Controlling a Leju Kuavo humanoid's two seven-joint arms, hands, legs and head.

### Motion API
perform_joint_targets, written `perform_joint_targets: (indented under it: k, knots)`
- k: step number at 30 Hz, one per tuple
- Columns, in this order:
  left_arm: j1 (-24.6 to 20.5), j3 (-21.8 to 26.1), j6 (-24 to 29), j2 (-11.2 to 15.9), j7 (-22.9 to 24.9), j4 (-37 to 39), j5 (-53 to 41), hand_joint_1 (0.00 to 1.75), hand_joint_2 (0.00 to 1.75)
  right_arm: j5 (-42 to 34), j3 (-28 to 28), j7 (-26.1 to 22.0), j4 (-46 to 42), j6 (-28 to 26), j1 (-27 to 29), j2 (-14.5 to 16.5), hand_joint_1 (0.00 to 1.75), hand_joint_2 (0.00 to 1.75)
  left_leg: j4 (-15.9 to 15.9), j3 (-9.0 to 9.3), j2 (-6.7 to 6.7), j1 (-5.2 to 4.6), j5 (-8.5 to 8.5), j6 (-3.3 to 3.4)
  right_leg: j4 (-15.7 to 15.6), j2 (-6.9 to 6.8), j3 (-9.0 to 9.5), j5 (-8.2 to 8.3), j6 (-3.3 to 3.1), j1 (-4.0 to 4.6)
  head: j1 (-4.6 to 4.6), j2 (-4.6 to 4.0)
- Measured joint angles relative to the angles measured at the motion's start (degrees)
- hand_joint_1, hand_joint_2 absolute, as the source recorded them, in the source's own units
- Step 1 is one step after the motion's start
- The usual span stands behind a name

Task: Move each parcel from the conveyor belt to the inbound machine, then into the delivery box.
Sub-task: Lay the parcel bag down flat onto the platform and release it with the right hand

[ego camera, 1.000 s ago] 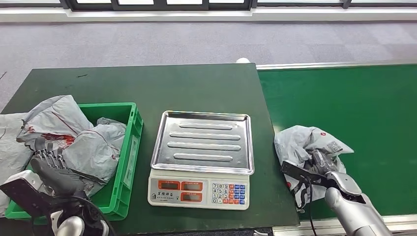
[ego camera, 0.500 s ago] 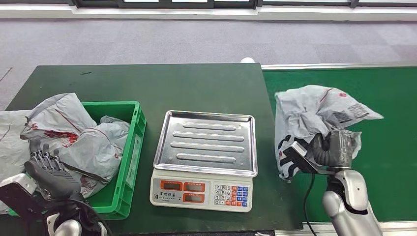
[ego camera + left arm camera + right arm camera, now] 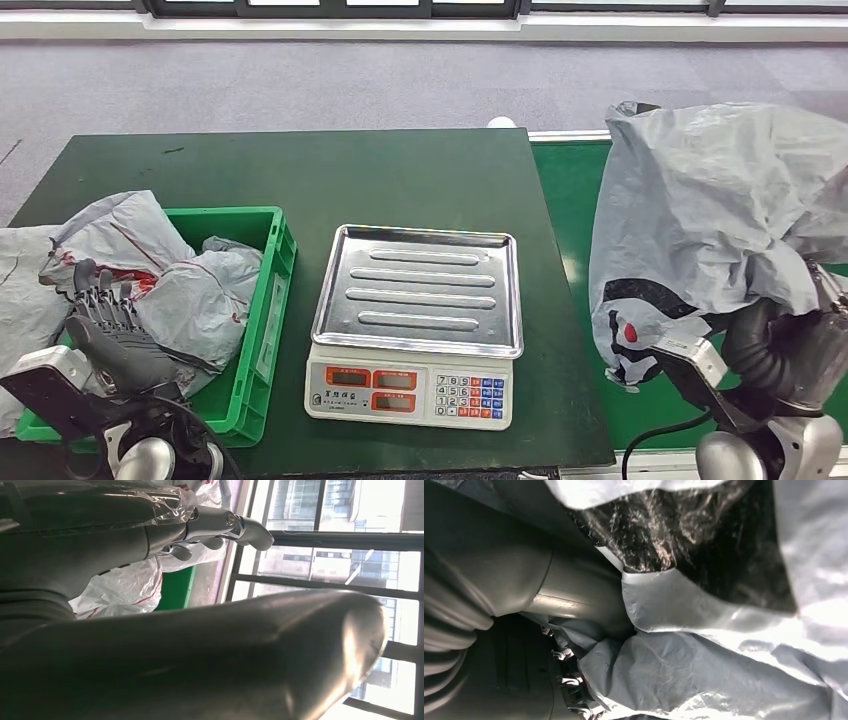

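Right hand (image 3: 790, 345) grips the grey parcel (image 3: 700, 220), held up in the air over the green conveyor belt (image 3: 570, 190), at the desk's (image 3: 330, 170) right edge. Bag hangs past the right frame edge and drapes over the hand.

Scale (image 3: 415, 315) tray is bare, sits mid-desk; open desk strip between scale and belt. Green box (image 3: 262, 300) at left already has grey bags (image 3: 190, 295) in it, more bags spilling over its left side.

Left hand (image 3: 110, 335) holds nothing, fingers apart, hovering low over the box's near-left corner.

Vs 0.5 s ago: parcel is lifted much higher and closer to camera. Left hand barely moved.

Writing: black and red print on the parcel's lower fold, not readable. Scale displays unreadable.
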Motion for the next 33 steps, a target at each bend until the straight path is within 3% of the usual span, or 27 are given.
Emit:
perform_joint_targets:
  k: [13,16,21,23,25,27,31,33]
  knots:
    - [-0.1,-0.3,0.0,0.0,0.0,-0.3,-0.1,0.00,0.00,0.0,-0.9,-0.1,-2.3,0.0,0.6,1.4,1.75,1.75,0.0,0.00,0.00,-0.02,0.00,0.00,0.0,0.01,-0.01,0.00,0.00,-0.02,0.00,0.00]
    - [-0.1,-0.3,-2.1,0.0,0.1,-0.4,0.0,0.00,0.00,-0.4,-1.4,-1.6,-2.6,0.0,0.5,1.8,1.75,1.75,0.0,0.00,-0.01,-0.02,0.00,0.00,0.0,0.01,-0.01,0.00,0.00,-0.02,0.00,0.00]
    - [-0.2,-2.2,-15.0,0.7,0.9,-0.9,-0.9,0.00,0.00,-9.4,-7.5,-14.4,-6.5,0.0,-1.9,4.4,1.75,1.75,0.0,0.00,-0.01,-0.04,0.00,0.00,0.0,0.01,0.01,0.00,0.00,-0.04,0.00,0.00]
    - [-0.3,-3.9,-21.3,1.3,1.2,-0.8,-3.0,0.00,0.00,-12.9,-9.8,-17.5,-7.5,0.0,-3.6,4.9,1.75,1.75,0.0,-0.01,0.01,-0.06,0.00,0.01,0.0,0.02,0.06,0.00,0.01,-0.05,0.01,0.00]
    - [-0.8,-5.8,-26.0,1.9,2.1,-0.4,-6.1,0.00,0.00,-11.9,-9.7,-16.4,-6.6,0.2,-6.1,4.6,1.75,1.75,0.0,-0.01,0.15,-0.09,-0.01,0.01,0.0,0.11,0.09,0.04,0.01,-0.06,0.01,0.00]
    - [-1.8,-7.7,-29.8,2.6,2.7,0.4,-8.9,0.00,0.00,-9.5,-6.7,-12.0,-2.7,1.8,-10.0,3.3,1.75,1.75,0.0,0.02,0.35,-0.10,0.00,0.02,0.0,0.30,0.08,0.14,0.03,-0.06,0.00,0.00]
    - [-5.7,-12.9,-44.8,4.8,1.0,3.8,-11.4,0.00,0.00,-9.5,5.4,-4.3,15.8,14.0,-20.4,2.7,1.75,1.75,-0.1,0.16,0.72,-0.02,0.24,-0.01,0.0,0.69,-0.01,0.43,-0.01,0.00,0.02,0.00]
    - [-7.7,-16.3,-49.3,5.5,-0.1,5.8,-11.9,0.00,0.00,-10.8,11.9,-3.7,25.8,15.5,-23.5,3.7,1.75,1.75,-0.1,0.12,0.57,-0.01,0.44,0.04,0.0,0.55,-0.09,0.54,-0.01,0.00,0.00,0.00]
